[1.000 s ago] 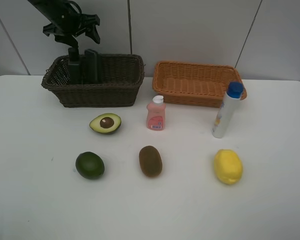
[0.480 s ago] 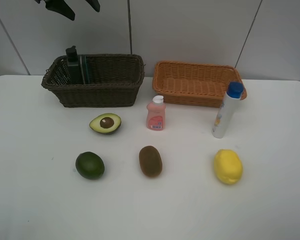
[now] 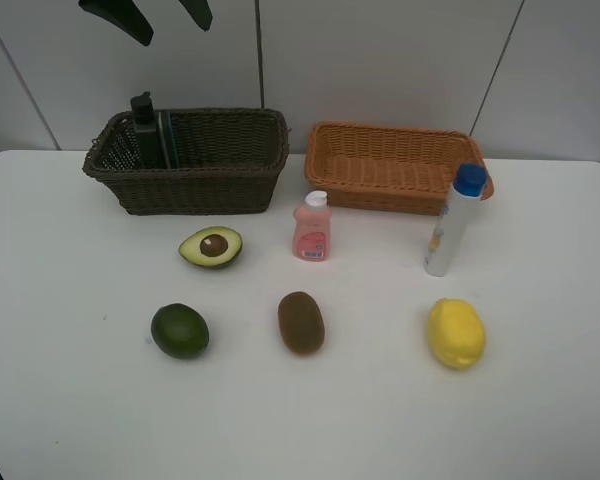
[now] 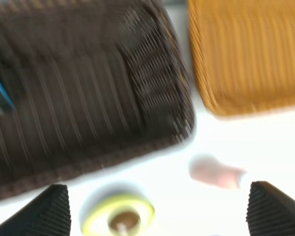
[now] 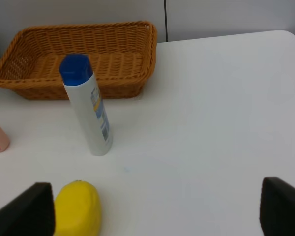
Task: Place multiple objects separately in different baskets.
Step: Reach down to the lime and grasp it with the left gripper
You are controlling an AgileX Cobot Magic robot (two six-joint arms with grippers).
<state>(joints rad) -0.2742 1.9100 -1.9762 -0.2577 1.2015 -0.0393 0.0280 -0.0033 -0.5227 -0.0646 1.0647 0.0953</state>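
Your widest thing is the white surface (image 3: 540, 400), and everything else sits on it. At its far edge you have the dark brown basket (image 3: 205, 165), the deeper of the two. The light orange basket (image 3: 390, 165) is just beside it on the right, the two side by side but apart.

Your left claw (image 4: 158, 186) hangs high above the dark basket's left end. Its fingers are spread wide and it has hold of nothing. The left wrist view is blurred. Your right claw (image 5: 156, 183) is also spread wide and holds nothing. It looks over the right part of the surface.

The white blue-capped tube (image 3: 453, 222) stands upright near the front of the orange basket's right end. The dark green pump bottle (image 3: 143, 125) stands upright inside the dark basket at its left end. The dark eraser block (image 3: 170, 138) is right beside it in the same basket.

The yellow lemon (image 3: 456, 333) lies in front of the tube. The pink bottle (image 3: 312, 227) stands upright in front of the gap between the baskets. The brown kiwi (image 3: 301, 322) lies in front of it.

The green avocado (image 3: 180, 331) lies to the kiwi's left. The halved avocado (image 3: 211, 246) sits cut face up, between the green avocado and the dark basket.
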